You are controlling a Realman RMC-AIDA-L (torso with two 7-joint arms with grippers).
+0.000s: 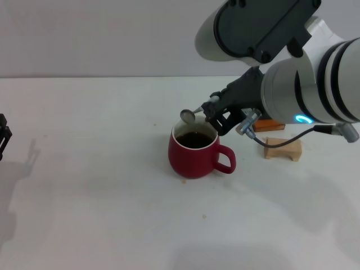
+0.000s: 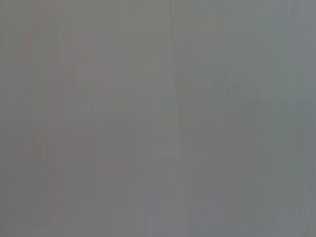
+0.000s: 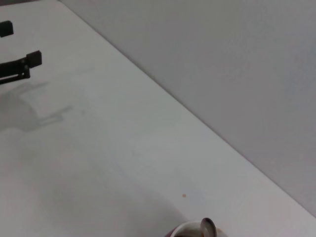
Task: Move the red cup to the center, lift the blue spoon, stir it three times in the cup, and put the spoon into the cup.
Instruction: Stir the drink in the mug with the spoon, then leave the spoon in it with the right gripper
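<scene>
The red cup (image 1: 194, 154) stands upright on the white tabletop near the middle, its handle toward the right, with dark liquid inside. Just above its far rim hangs the blue spoon (image 1: 187, 116): only the silver bowl and neck show, and the handle is hidden in my right gripper (image 1: 215, 114), which is shut on it. The spoon bowl is over the rim, clear of the liquid. The right wrist view catches the spoon (image 3: 208, 228) bowl and a slice of the cup (image 3: 183, 231) rim. My left gripper (image 1: 3, 136) stays parked at the far left edge, fingers apart.
An orange-brown block (image 1: 264, 125) and a tan wooden block (image 1: 284, 149) lie right of the cup, under my right arm. Small brown specks dot the table (image 1: 101, 185). The left wrist view shows only a plain grey surface.
</scene>
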